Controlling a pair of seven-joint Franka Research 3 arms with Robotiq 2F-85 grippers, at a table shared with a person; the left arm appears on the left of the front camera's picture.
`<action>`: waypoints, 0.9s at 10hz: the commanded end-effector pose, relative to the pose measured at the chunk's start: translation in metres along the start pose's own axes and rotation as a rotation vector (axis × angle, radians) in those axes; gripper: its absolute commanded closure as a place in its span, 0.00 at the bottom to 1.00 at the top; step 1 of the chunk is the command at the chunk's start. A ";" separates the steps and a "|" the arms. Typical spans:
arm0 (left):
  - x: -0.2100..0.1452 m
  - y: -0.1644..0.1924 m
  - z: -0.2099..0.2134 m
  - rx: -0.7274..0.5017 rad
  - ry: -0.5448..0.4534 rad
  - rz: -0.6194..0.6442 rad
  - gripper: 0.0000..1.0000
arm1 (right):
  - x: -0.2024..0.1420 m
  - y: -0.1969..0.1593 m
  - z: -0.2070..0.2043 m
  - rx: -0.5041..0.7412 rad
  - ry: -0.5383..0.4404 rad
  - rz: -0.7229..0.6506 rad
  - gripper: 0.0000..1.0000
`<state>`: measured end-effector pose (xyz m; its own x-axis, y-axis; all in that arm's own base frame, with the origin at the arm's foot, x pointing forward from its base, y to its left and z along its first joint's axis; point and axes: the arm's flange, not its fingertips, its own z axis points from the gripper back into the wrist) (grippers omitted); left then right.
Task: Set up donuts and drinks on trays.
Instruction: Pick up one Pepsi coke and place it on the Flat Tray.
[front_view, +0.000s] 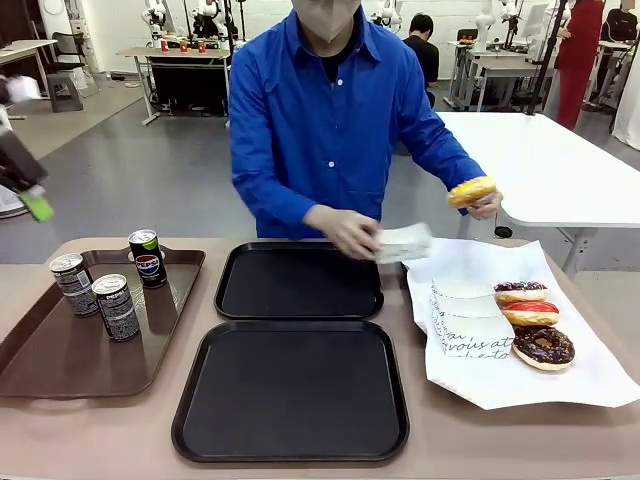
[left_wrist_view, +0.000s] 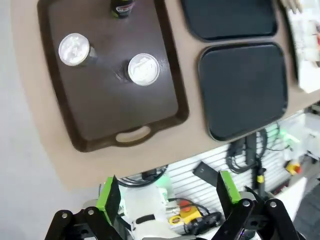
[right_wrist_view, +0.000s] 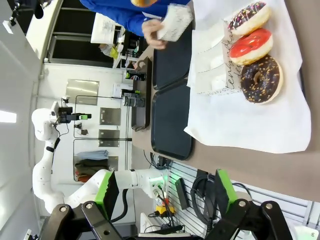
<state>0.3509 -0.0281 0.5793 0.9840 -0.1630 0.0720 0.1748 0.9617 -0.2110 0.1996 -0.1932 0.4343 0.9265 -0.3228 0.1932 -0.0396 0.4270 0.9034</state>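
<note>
the glazed donut (front_view: 471, 190) was up in one hand (front_view: 487, 204) of the person, off the table past the paper sheet (front_view: 600, 385); the other hand (front_view: 345, 232) held a white sleeve (front_view: 404, 242) just over the far tray's (front_view: 299, 285) corner, so my guess is it was getting bagged before going on a tray; three more donuts (front_view: 530, 316) (sprinkled, red, chocolate) sat in a row on the sheet beside a stack of sleeves (front_view: 465, 325); far tray and near tray (front_view: 291, 388) were both bare; three cans (front_view: 116, 306) stood on the brown tray (front_view: 40, 350) at the left, probably parked there as stock; left gripper (left_wrist_view: 167, 197) hung high above that tray, fingers spread wide, nothing between them; right gripper (right_wrist_view: 162, 192) likewise wide and empty, up on the donut side
</note>
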 end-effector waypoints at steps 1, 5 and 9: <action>0.021 -0.024 -0.040 0.057 -0.028 0.019 0.00 | 0.001 0.001 0.000 0.014 -0.004 0.009 0.00; 0.044 -0.023 -0.116 0.099 -0.092 0.085 0.00 | 0.001 0.001 0.000 0.014 -0.004 0.009 0.00; 0.050 -0.013 -0.129 0.088 -0.091 0.054 0.00 | 0.001 0.001 0.000 0.014 -0.004 0.009 0.00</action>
<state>0.4060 -0.0754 0.4555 0.9831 -0.1022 0.1517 0.1206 0.9857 -0.1174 0.1996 -0.1931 0.4343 0.9267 -0.3225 0.1930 -0.0394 0.4272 0.9033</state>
